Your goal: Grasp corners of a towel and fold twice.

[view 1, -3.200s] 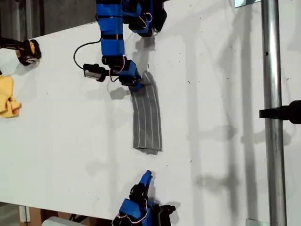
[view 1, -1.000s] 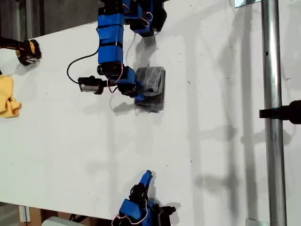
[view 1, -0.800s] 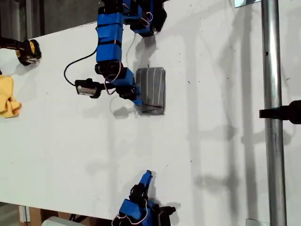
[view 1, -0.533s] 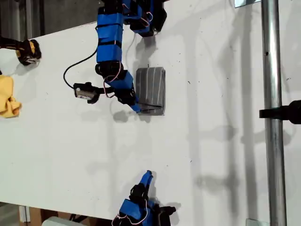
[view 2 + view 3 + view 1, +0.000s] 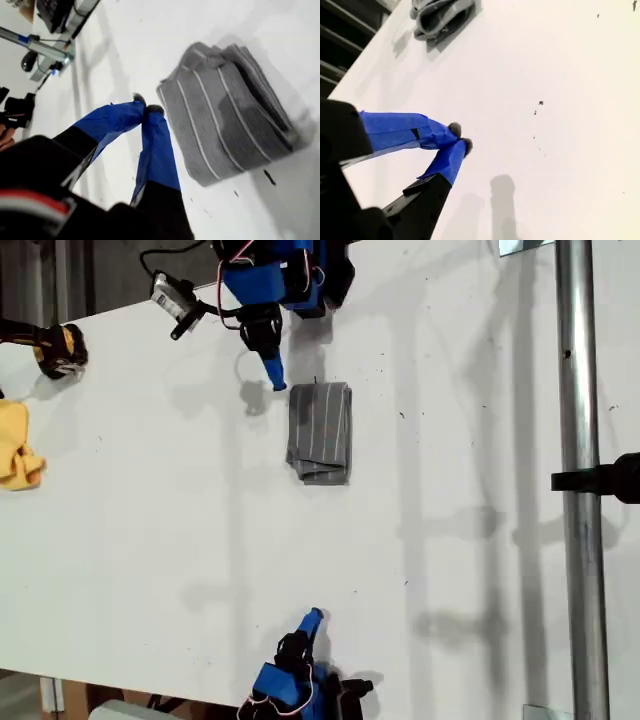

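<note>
The towel (image 5: 320, 432) lies folded into a small, thick grey rectangle with thin white stripes on the white table (image 5: 150, 540), above the middle of the exterior view. Its corners are tucked into the layers and cannot be told apart. My first gripper (image 5: 275, 380) hangs just beyond the towel's upper left edge in the exterior view, shut and empty. In the first wrist view the towel (image 5: 225, 115) lies close beside that gripper (image 5: 146, 106), apart from it. My second gripper (image 5: 313, 617) rests shut near the exterior view's bottom edge. From there the towel (image 5: 440, 15) shows far beyond my second gripper (image 5: 460, 136).
A small yellow cloth (image 5: 18, 445) lies at the exterior view's left edge, with a yellow and black object (image 5: 58, 348) above it. A metal pole (image 5: 580, 480) with a black clamp (image 5: 610, 478) runs down the exterior view's right side.
The first gripper folded the long towel strip over into a compact rectangle, let go of it and drew back toward the exterior view's top. The second arm has stayed still.
</note>
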You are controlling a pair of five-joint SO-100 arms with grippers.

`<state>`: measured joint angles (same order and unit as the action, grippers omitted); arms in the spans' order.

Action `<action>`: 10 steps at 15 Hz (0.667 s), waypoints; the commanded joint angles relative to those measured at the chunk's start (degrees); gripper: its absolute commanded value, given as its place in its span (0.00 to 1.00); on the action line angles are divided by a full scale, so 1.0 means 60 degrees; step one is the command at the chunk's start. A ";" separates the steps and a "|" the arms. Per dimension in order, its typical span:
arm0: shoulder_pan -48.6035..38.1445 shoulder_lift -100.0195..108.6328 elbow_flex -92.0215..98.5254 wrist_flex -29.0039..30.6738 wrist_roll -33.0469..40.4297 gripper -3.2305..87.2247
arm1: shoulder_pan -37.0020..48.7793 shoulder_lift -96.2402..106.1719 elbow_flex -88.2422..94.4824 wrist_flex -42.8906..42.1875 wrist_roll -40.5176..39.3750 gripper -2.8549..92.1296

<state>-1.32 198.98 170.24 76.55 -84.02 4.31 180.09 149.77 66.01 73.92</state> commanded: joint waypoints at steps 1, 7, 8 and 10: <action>-0.0396 0.0073 0.0073 -0.0146 0.0249 0.02 | -0.0249 0.1348 0.1084 0.0146 0.0322 0.03; -0.0469 0.0073 0.1450 -0.1362 -0.1201 0.12 | 0.0015 0.1392 0.2710 0.2651 0.1963 0.15; -0.0483 0.0073 0.1450 -0.0762 -0.1948 0.11 | -0.0337 0.1392 0.2754 0.2637 0.1963 0.15; -0.0542 0.0029 0.1421 -0.0366 0.0103 0.09 | -0.0967 0.1392 0.2710 0.2637 0.1963 0.15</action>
<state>-4.39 198.90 178.59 73.83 -93.87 0.26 188.79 166.55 81.39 85.43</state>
